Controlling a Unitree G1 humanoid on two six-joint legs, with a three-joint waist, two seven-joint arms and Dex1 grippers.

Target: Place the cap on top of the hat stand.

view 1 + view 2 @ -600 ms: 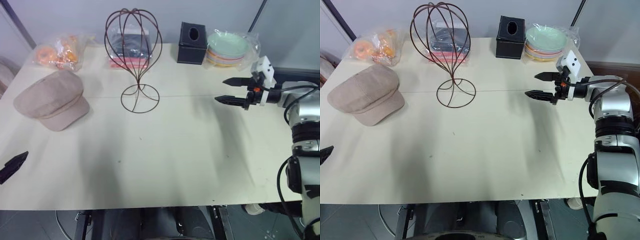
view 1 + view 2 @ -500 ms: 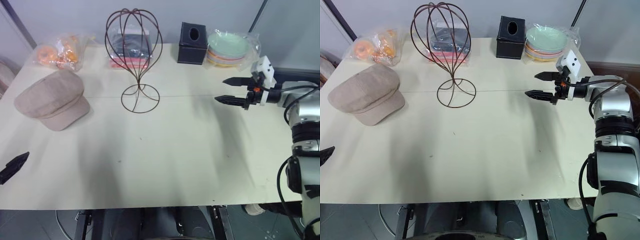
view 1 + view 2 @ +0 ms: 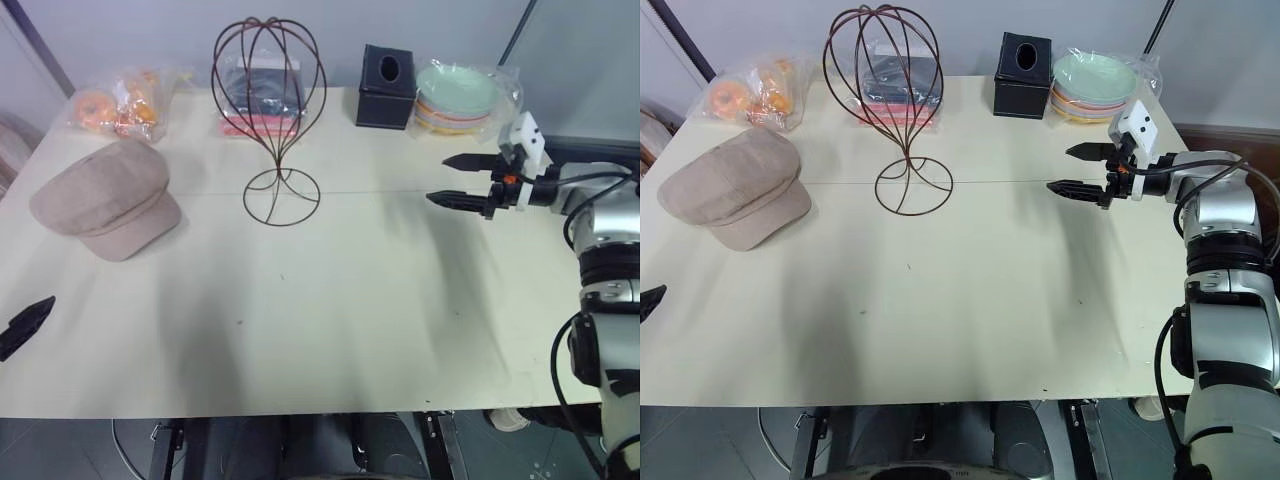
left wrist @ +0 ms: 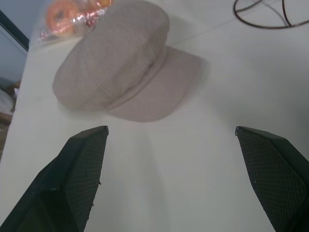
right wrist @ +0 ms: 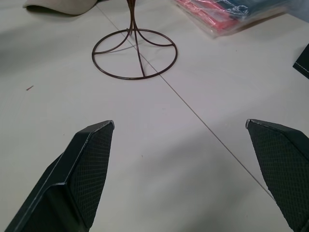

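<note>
Both pincers stood empty with their fingers spread wide. From the head camera, the left pincer (image 4: 169,179) showed as a black fingertip low at the left edge of the desk (image 3: 330,330); in its wrist view it faced the cap (image 3: 105,198), with bare desk between them. The right pincer (image 3: 462,180) hovered over the right side of the desk, pointing toward the hat stand (image 3: 270,110) and well apart from it.

The cap lay flat on the left part of the desk, brim toward the near edge, just in front of a plastic bag of orange rings (image 3: 118,100). The hat stand stood upright near the middle back of the desk, close in front of a wrapped red-and-black packet (image 3: 258,100).

Judged by its look, the cap was light, soft cloth that would fold and sag under a pinch, so a grip on the crown alone might bunch it. The stiffer brim, or the seam where brim met crown, seemed the better hold. The wire stand looked light and tippy, so the cap likely needed lowering gently over the cage head rather than pushing sideways.
</note>
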